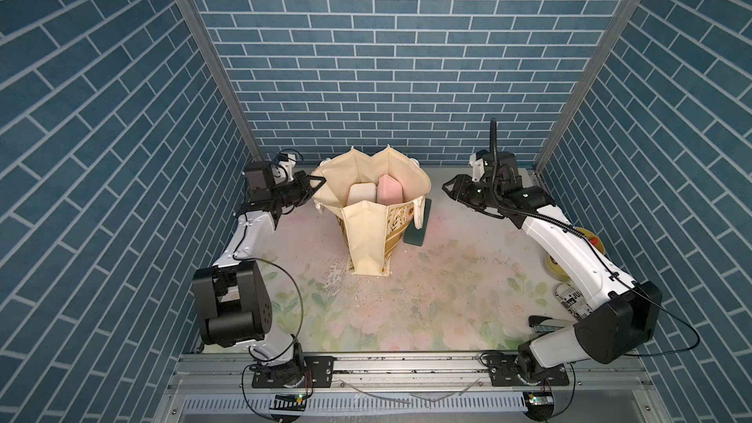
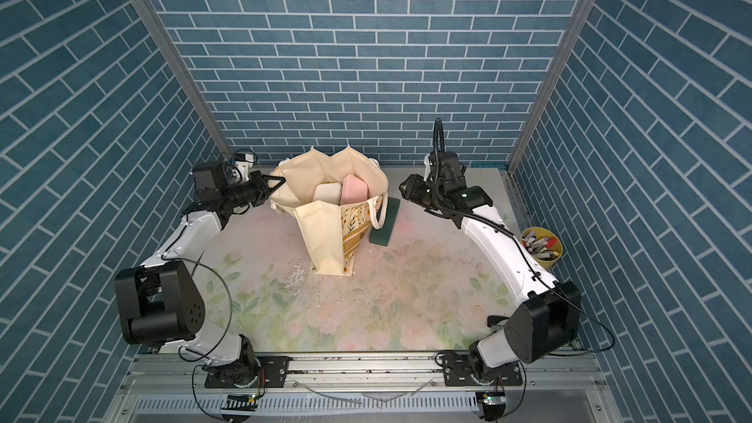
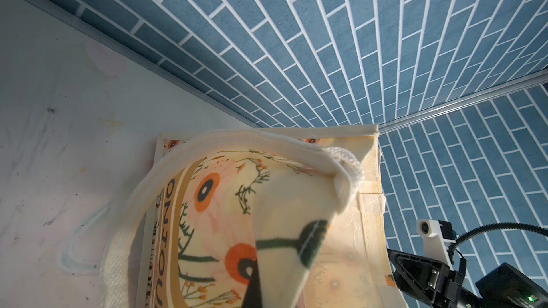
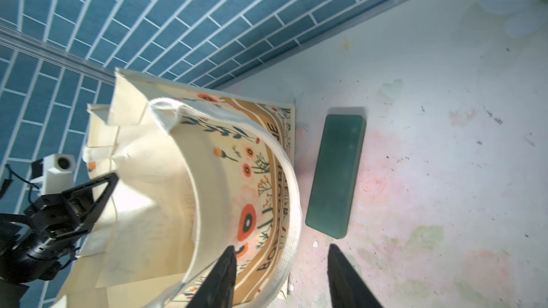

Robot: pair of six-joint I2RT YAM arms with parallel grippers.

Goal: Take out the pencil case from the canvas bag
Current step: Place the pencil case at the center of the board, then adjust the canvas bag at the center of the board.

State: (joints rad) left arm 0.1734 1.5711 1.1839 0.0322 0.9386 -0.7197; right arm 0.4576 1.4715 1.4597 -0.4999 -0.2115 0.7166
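While left gripper (image 1: 318, 181) pinches canvas bag (image 1: 364, 233) rim at frame centre, right gripper (image 1: 449, 191), fingers spread & empty, should enter the mouth from above, jaws straddling what's prob. the pencil case (image 1: 389, 194), pink, upright inside.

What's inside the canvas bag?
A white case and a pink case, side by side in the canvas bag. Its walls hide their lower parts and the bottom.

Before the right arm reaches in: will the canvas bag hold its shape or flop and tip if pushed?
Probably floppy: the canvas bag sags and creases at the rim where the left gripper pinches it. It could tip: it stands tall, steadied only by that pinch.
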